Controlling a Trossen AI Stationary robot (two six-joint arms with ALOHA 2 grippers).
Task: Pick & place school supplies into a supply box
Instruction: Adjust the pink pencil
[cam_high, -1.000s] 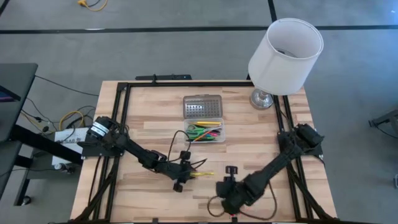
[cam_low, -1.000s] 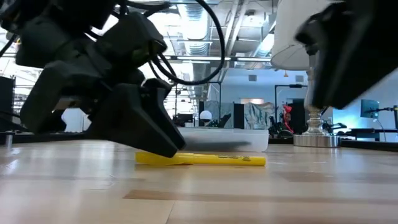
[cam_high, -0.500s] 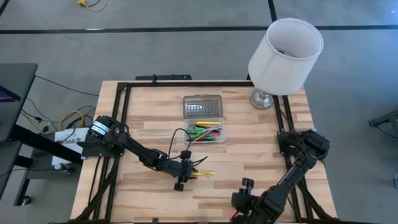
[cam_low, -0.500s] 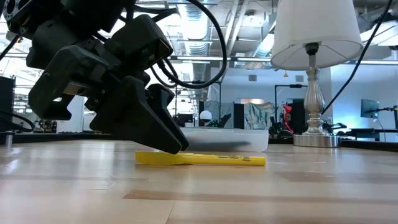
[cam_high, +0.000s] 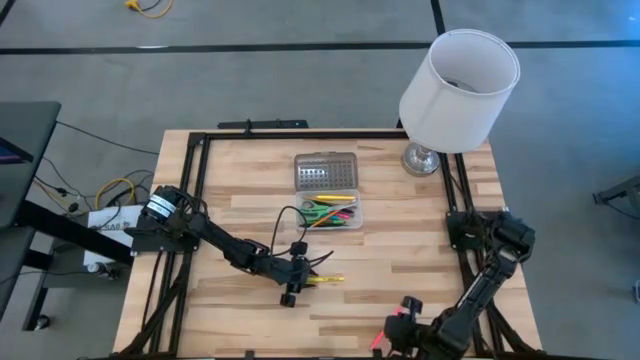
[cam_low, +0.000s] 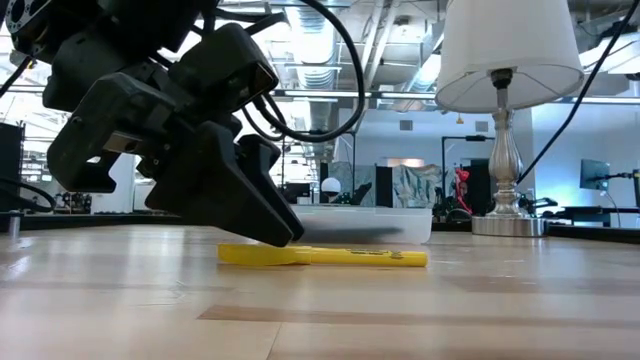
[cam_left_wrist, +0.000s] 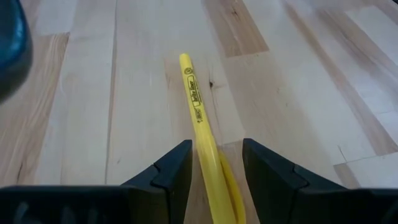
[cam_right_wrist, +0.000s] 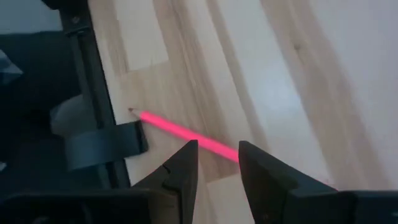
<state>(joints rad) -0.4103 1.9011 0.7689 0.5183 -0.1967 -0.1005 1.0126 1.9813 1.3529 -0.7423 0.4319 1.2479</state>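
Note:
A yellow marker (cam_high: 326, 280) lies flat on the wood at the table's middle front. My left gripper (cam_high: 301, 281) stands open and low over its left end, one finger on each side (cam_left_wrist: 217, 155). The supply box (cam_high: 337, 213) holds several coloured pens, and its dotted lid (cam_high: 326, 172) lies open behind it. A pink pencil (cam_right_wrist: 180, 132) lies by the table's near edge. My right gripper (cam_high: 393, 328) hangs open above the pencil, which runs slantwise under the gap between its fingers (cam_right_wrist: 218, 163). My left gripper's fingers come slanting down from the table's left, along the marker's length, and straddle its left end (cam_left_wrist: 207, 149). Wood shows between the marker and one finger (cam_left_wrist: 267, 168). Whether the other finger (cam_left_wrist: 177, 168) touches the marker, I cannot tell.
A white-shaded lamp (cam_high: 460, 88) stands at the table's far right corner. A black frame rail (cam_right_wrist: 93, 81) runs along the table's edge just beyond the pencil's tip. Bare wood lies to the right of the marker and between the two grippers.
My right gripper has swung toward the table's near edge and to the right, rolling as it went, and has left the low view. It now hangs over the pink pencil. My left gripper has rolled a little over the yellow marker, which has not moved.

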